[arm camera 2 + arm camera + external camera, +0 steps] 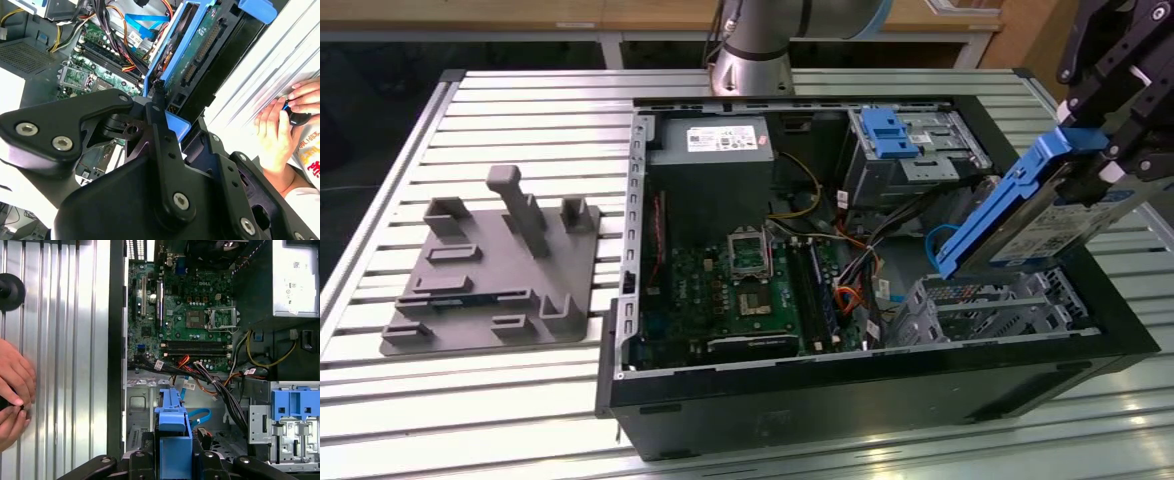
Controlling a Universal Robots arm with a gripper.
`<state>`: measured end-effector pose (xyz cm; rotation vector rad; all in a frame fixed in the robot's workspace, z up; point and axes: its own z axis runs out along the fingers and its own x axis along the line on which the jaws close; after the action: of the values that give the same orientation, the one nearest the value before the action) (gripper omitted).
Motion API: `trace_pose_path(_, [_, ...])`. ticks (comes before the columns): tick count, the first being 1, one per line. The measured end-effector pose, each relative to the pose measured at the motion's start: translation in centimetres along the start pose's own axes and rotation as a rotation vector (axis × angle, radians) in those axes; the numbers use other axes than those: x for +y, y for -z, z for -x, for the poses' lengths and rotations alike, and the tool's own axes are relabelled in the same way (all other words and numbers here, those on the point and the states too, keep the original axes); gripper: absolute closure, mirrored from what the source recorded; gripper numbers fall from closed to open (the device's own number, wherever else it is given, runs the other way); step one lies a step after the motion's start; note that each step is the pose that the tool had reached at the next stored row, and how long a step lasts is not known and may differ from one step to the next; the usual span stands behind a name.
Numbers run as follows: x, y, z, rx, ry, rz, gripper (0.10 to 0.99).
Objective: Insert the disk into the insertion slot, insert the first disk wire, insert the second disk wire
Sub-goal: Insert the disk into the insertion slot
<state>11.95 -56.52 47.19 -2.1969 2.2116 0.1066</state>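
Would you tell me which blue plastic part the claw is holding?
The bracket around the disk, tilted above the perforated cage; the other, a latch, sits on the taller bay.

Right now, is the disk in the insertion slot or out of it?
Out. In the exterior view the hand holds the disk tilted above the insertion slot, not seated in it.

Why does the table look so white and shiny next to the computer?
In the second wrist view the ribbed metal table is washed almost white by bright light; in the first wrist view it gleams in stripes. In the exterior view the computer case is shadowy inside, beneath the disk the hand grips.
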Motion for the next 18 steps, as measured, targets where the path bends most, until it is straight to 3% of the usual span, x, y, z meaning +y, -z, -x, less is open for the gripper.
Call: trace_pose_path(18, [-0.05, -0.6, -0.04, -0.0001, 0.0, 0.0, 0.722])
